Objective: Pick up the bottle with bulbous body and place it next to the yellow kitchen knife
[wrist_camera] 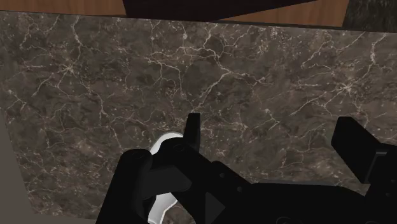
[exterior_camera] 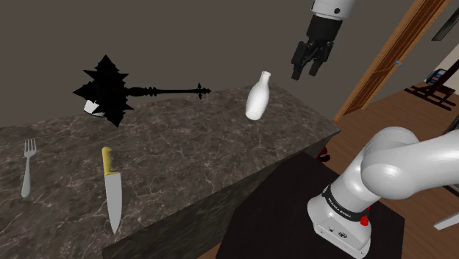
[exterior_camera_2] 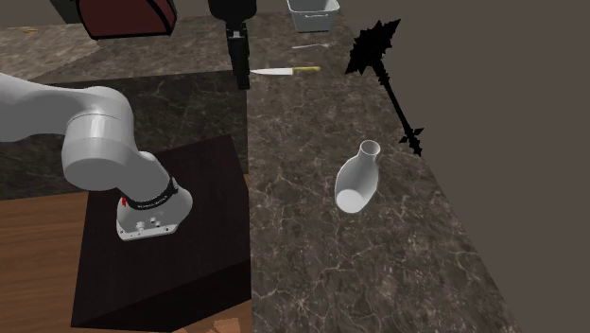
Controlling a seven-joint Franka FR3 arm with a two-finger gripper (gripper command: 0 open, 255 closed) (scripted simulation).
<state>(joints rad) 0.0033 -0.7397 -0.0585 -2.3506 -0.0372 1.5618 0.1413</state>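
Observation:
A white bottle (exterior_camera: 257, 96) with a bulbous body and narrow neck stands upright on the dark marble counter (exterior_camera: 191, 147). It also appears as the bottle (exterior_camera_2: 357, 177) in the second exterior view. My black gripper (exterior_camera: 307, 71) hangs in the air, above the bottle and to the shoulder view's right of it, near the counter's end. Its fingers stand apart with nothing between them. In the wrist view the gripper (wrist_camera: 272, 127) looks down on bare marble, and the bottle (wrist_camera: 167, 143) peeks out beside one finger. The yellow-handled knife (exterior_camera: 112, 187) lies flat far off at the shoulder view's left.
A grey fork (exterior_camera: 28, 168) lies beyond the knife. A black spiked mace (exterior_camera: 110, 90) rests along the counter's back edge. A grey bin (exterior_camera_2: 314, 13) sits past the fork. My dark stand (exterior_camera_2: 161, 236) is beside the counter. A wooden door frame (exterior_camera: 382, 59) rises behind the gripper.

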